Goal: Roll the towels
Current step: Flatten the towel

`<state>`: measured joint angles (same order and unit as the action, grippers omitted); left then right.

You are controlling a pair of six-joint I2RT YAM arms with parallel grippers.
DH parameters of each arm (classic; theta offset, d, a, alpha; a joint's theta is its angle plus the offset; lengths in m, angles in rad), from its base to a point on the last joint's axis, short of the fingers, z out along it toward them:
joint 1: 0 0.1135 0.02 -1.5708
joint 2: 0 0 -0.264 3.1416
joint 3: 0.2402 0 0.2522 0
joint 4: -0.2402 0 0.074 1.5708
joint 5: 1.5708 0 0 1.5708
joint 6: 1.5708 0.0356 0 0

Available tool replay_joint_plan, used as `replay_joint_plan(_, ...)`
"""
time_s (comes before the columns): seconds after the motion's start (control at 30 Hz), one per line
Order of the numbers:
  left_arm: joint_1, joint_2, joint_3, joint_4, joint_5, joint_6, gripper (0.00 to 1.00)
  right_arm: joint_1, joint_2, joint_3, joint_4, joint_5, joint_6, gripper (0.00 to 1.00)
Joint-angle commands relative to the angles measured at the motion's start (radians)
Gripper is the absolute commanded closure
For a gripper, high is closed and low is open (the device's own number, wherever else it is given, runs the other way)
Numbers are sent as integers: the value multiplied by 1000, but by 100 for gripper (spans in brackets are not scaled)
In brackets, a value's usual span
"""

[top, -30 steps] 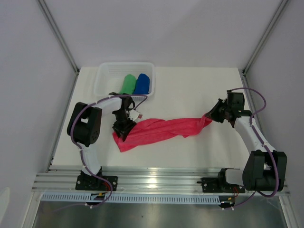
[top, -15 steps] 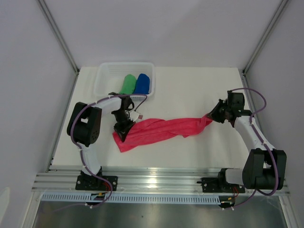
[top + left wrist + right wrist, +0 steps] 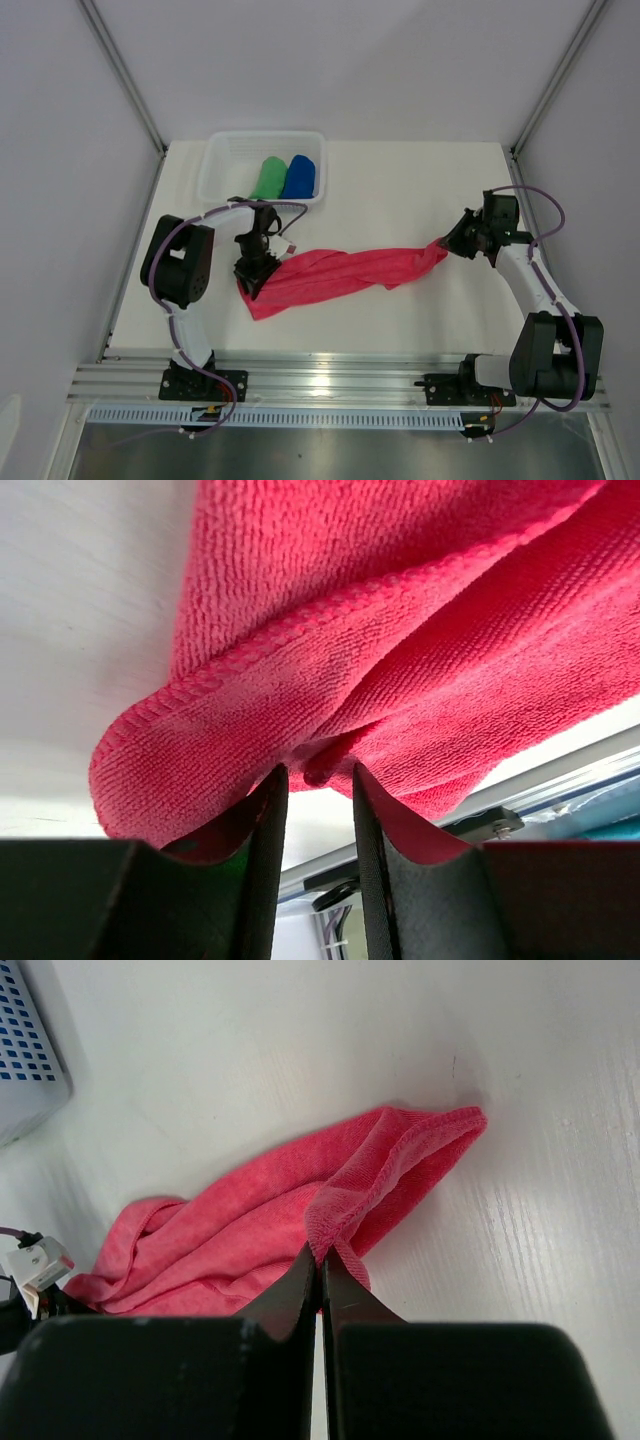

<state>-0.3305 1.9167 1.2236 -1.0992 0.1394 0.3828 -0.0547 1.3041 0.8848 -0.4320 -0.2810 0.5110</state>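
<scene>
The pink-red towel lies bunched in a long strip across the table's middle. My left gripper points down on its left end. In the left wrist view the jaws stand a little apart, tips against the towel's folds, with bare table showing in the gap. My right gripper is shut on the hem at the towel's right end. The right wrist view shows the fingertips pinching that hem of the towel. A green towel and a blue towel lie rolled in the basket.
The white mesh basket stands at the back left, just beyond my left arm, and its corner shows in the right wrist view. A metal rail runs along the near edge. Grey walls enclose the table.
My left gripper's jaws have drawn closer together over the towel's left end. The right gripper has drawn slightly right, keeping hold of the hem.
</scene>
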Motion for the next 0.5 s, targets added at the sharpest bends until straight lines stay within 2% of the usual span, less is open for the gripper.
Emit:
replay_joint_plan(0.0,8,-15,-7,25,-30,13,65,-5,3,31,26,-7,-16,100)
replay_joint_plan(0.1,8,-25,0,27,-23,13,64,-7,1,31,26,-7,-17,100)
replay_joint_plan(0.27,8,-1,34,-14,118,16,65,-7,6,32,21,-3,-20,100)
replay_joint_plan(0.47,8,42,1,30,55,13,72,-8,-5,31,16,5,-23,100)
